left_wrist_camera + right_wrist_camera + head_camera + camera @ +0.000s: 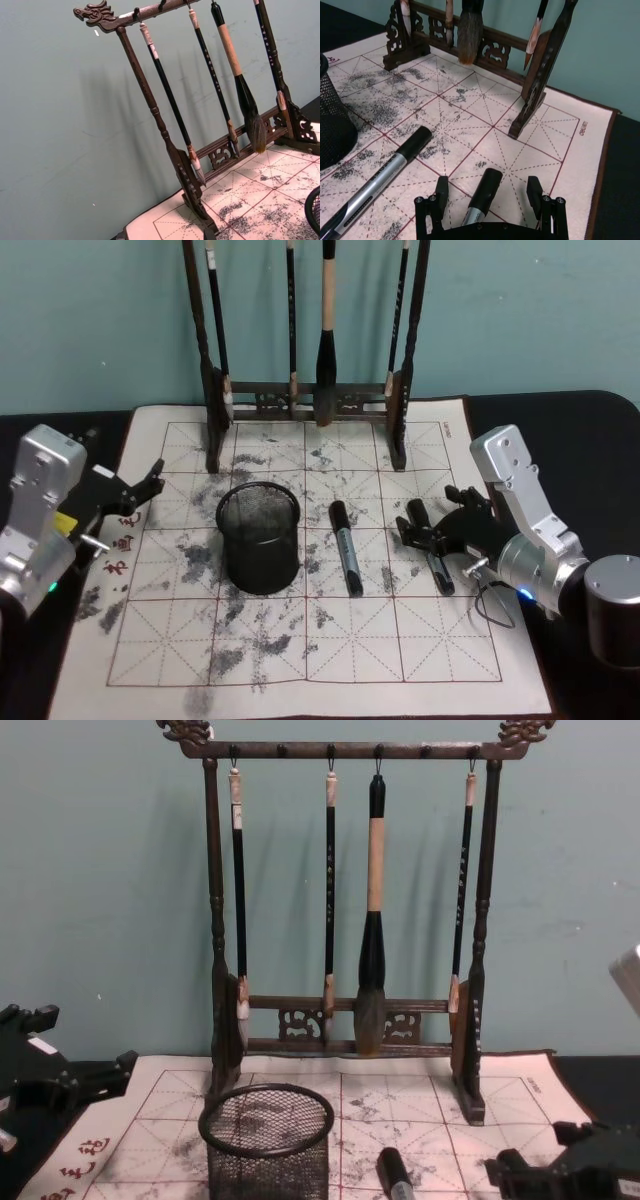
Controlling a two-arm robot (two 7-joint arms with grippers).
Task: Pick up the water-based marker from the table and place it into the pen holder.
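Right tool (427, 525) low over the ink-stained mat (330, 640) on the bench, right of the pen holder (258, 562). Right wrist view gives what head view can't: fingers (441, 189) spread apart, water-based marker (479, 202) lying flat between them, unclamped. Second marker (345, 550) lies between holder and tool. Chest view shows the brush rack (340, 1004) full height behind. Left tool (150, 483) parked at the mat's left edge.
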